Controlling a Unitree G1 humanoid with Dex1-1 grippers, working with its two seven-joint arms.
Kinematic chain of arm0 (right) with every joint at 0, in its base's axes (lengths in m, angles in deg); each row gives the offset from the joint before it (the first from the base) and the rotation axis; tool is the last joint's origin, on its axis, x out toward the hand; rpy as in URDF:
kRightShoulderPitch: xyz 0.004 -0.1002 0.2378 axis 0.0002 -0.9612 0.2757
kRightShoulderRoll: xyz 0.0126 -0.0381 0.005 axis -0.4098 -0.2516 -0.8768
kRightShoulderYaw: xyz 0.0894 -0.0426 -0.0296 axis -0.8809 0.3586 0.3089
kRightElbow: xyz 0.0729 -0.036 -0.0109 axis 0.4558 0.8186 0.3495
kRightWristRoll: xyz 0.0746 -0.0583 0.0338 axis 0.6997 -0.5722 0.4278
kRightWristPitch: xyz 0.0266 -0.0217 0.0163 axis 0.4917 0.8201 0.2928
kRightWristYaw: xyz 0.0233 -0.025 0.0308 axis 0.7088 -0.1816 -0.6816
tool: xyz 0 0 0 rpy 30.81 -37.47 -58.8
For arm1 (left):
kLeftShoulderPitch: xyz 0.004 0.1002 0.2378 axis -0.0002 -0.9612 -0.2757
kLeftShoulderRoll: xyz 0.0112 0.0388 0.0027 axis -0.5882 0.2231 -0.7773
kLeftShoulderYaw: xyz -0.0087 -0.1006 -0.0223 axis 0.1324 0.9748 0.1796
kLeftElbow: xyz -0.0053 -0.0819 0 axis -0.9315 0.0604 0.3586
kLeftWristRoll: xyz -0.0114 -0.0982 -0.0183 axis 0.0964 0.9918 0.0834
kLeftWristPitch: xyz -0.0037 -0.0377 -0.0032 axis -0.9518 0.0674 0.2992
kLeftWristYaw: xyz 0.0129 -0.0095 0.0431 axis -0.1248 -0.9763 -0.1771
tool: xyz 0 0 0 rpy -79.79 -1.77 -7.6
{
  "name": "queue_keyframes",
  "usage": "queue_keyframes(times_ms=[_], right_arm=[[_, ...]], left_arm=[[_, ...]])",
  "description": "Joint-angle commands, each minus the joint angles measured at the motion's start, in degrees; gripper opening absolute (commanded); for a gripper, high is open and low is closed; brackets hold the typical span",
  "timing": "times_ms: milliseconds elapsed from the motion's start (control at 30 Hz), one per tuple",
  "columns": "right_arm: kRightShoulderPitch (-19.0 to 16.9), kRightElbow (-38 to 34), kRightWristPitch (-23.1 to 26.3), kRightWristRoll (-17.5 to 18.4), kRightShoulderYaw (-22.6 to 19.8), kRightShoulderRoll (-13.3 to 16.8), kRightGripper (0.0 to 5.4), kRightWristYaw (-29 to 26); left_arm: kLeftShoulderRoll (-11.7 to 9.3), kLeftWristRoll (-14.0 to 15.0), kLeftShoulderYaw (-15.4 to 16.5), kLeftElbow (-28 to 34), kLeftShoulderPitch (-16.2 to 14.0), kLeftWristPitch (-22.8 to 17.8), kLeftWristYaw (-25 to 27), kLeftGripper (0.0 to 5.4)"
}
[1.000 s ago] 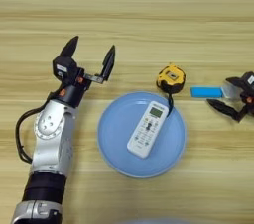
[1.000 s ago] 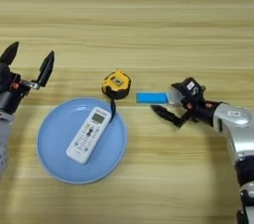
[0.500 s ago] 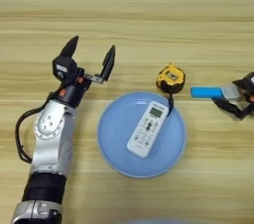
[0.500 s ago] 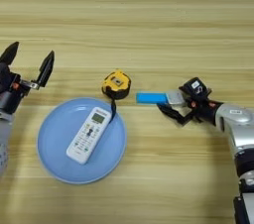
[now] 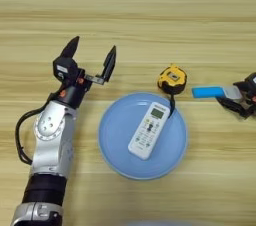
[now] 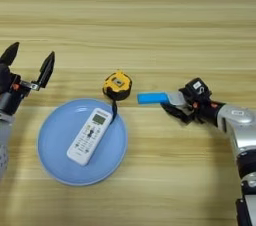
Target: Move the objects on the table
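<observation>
A wooden table (image 6: 150, 20) holds a light-blue plate (image 6: 55, 162) at seven o'clock, a white remote (image 6: 90, 136) lying on it. A yellow tape measure (image 6: 116, 85) sits just beyond the plate's rim. At three o'clock, the right end effector (image 6: 175, 104) is closing around the grey end of a flat blue bar (image 6: 152, 98). Lifting it seems next. The left end effector (image 5: 90, 60) hovers released at nine o'clock.

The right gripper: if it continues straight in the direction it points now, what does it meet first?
The right gripper points left and is already at the grey end of the blue bar. Beyond it lies the tape measure.
</observation>
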State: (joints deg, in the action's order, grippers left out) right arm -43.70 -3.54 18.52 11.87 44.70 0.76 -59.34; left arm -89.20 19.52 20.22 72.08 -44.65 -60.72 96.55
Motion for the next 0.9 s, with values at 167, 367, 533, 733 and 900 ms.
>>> queue_keyframes(times_ms=[167, 367, 533, 733, 900], right_arm=[[-6.7, -6.5, 4.1, -1.7, 1.8, 2.7, 3.16, -2.4], [-8.8, -12.0, 6.0, -0.4, 0.4, 3.2, 3.13, -2.0], [-10.1, -16.7, 7.1, 0.3, -0.3, 2.7, 3.12, -1.3], [-12.3, -28.5, 9.9, 3.1, -2.6, 3.3, 3.12, -0.7], [-14.7, -40.4, 13.2, 5.0, -3.1, 3.7, 3.12, -0.5]], left_arm=[[-0.4, -0.5, 0.0, -0.3, 0.6, 0.6, 0.1, 5.4], [-0.5, -0.5, 0.1, -0.5, 0.7, 0.6, 0.2, 5.4], [-0.4, -0.5, 0.1, -0.6, 0.8, 0.7, 0.2, 5.4], [-0.5, -0.5, 0.2, -1.1, 1.0, 0.9, 0.2, 5.4], [-0.4, -0.6, 0.1, -1.5, 1.2, 1.0, 0.2, 5.4]])
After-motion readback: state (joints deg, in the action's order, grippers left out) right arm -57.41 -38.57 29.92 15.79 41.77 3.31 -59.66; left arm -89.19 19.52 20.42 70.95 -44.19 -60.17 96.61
